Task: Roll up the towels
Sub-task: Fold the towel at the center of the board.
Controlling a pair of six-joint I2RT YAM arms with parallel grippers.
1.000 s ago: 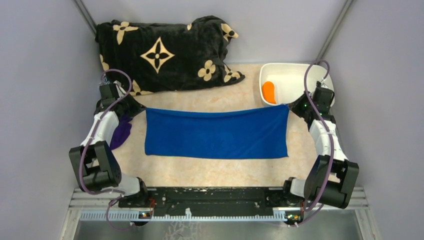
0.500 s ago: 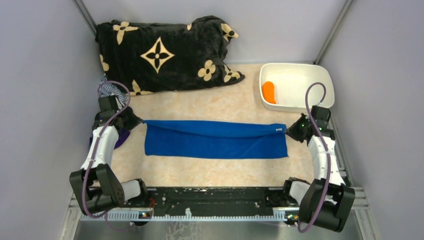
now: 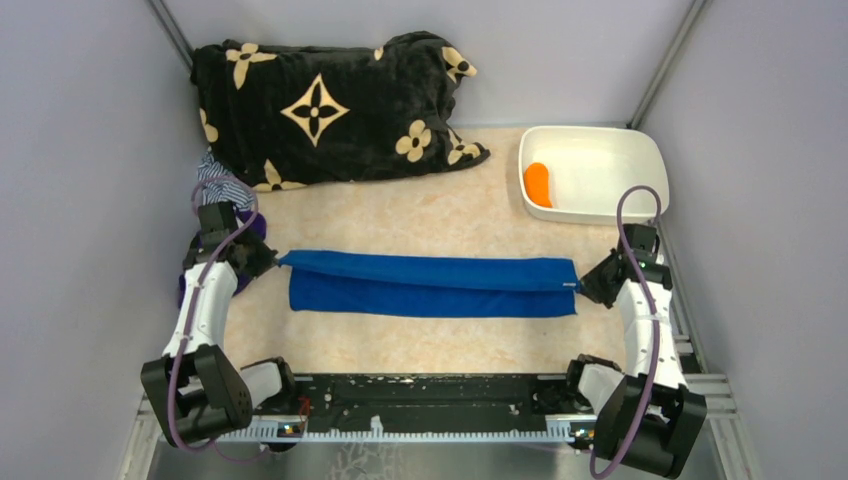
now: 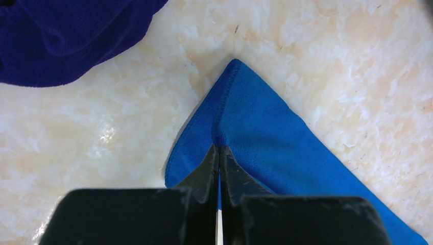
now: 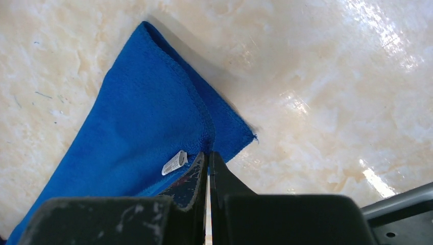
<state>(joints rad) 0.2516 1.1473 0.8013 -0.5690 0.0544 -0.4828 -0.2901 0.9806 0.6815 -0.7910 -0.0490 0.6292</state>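
Two arms share one cloth here. The left gripper is pinched tight on one corner of the blue towel, and the right gripper is pinched just as tight on the opposite corner, beside the little white label. The towel lies stretched across the middle of the table, running from the left edge towards the right edge. Its held long edge is folded over towards the near edge, so a strip of the lower layer shows along the near side.

The orange towel sits rolled in the white tub at the far right corner, so I'd say the blue one is the job in hand. The black blanket in the far left corner and the purple cloth by the left edge have no part in it.

To do this fold well, both arms should carry their corners towards the near edge at the same pace and height, with the cloth gently taut between them so the upper layer does not sag or wrinkle in the middle. They should set the held edge down square on the lower long edge, and only then open. If one side runs ahead, the strip goes crooked and the roll will come out coned. The left arm should stay clear of the purple cloth.
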